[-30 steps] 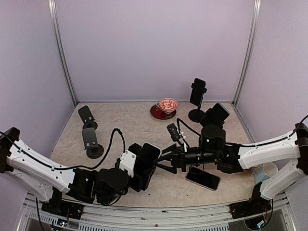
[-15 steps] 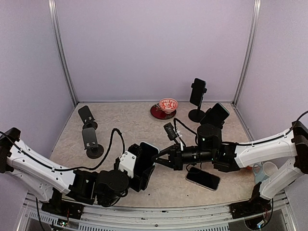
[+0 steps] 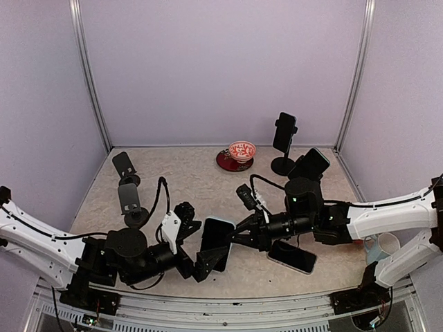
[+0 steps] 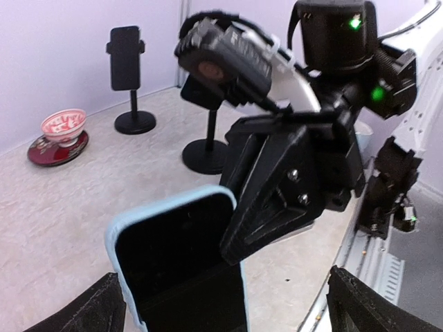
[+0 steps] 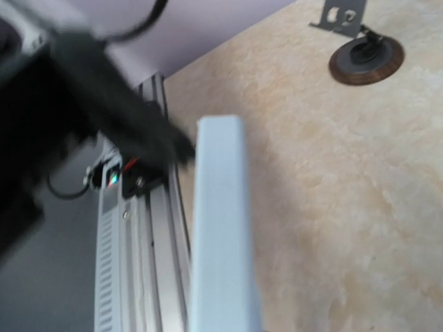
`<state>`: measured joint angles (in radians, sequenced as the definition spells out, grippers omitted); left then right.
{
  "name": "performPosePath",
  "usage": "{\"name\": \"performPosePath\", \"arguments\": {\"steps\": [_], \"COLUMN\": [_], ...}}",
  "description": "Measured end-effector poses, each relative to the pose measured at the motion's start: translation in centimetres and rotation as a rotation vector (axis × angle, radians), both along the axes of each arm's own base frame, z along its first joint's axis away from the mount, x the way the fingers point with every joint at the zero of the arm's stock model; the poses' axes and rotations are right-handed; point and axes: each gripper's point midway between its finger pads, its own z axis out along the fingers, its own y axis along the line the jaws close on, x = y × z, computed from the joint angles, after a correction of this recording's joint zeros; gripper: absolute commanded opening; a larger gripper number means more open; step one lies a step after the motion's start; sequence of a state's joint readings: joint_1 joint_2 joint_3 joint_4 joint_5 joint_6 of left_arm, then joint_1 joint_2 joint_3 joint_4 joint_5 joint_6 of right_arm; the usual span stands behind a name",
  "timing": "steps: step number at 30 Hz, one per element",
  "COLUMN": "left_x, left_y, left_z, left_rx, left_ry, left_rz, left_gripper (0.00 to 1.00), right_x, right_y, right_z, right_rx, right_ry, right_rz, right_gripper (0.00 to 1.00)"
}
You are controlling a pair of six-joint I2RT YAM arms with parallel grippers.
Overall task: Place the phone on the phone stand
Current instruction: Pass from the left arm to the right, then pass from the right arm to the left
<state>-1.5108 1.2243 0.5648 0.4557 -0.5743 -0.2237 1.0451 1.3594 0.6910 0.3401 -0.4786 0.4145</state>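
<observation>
Right pincer (image 3: pixel 235 239) clenches the phone (image 3: pixel 216 242) by its edge, left pincer (image 3: pixel 199 257) released; carry it upright, slowly, to the phone stand (image 3: pixel 130 199) near the desk's (image 3: pixel 201 181) left edge.

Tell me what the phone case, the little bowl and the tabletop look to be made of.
The phone case: pale blue, matte, rounded rim; probably silicone or soft plastic. The bowl: white with red pattern, smooth; likely glazed ceramic. The tabletop: beige, mottled veining, dull; stone-look laminate or stone, cannot tell which.
</observation>
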Motion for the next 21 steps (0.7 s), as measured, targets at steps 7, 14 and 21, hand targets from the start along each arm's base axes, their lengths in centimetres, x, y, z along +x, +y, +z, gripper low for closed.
{"name": "performPosePath", "arguments": {"steps": [7, 14, 21], "left_x": [2.0, 0.4, -1.5], "left_y": [2.1, 1.7, 0.0], "left_z": [2.3, 2.5, 0.7], "left_rx": [-0.122, -0.14, -0.072], "left_ry": [0.039, 0.071, 0.115], "left_rz": [-0.086, -0.244, -0.412], "left_gripper": [0.99, 0.99, 0.98], "right_x": [-1.1, -2.4, -4.2], "right_y": [-0.4, -0.5, -0.6], "right_z": [-0.9, -0.9, -0.4], "right_rx": [-0.039, -0.032, -0.006], "right_ry": [-0.011, -0.012, 0.0], "right_rz": [0.065, 0.14, 0.246], "right_gripper": [0.0, 0.0, 0.0]}}
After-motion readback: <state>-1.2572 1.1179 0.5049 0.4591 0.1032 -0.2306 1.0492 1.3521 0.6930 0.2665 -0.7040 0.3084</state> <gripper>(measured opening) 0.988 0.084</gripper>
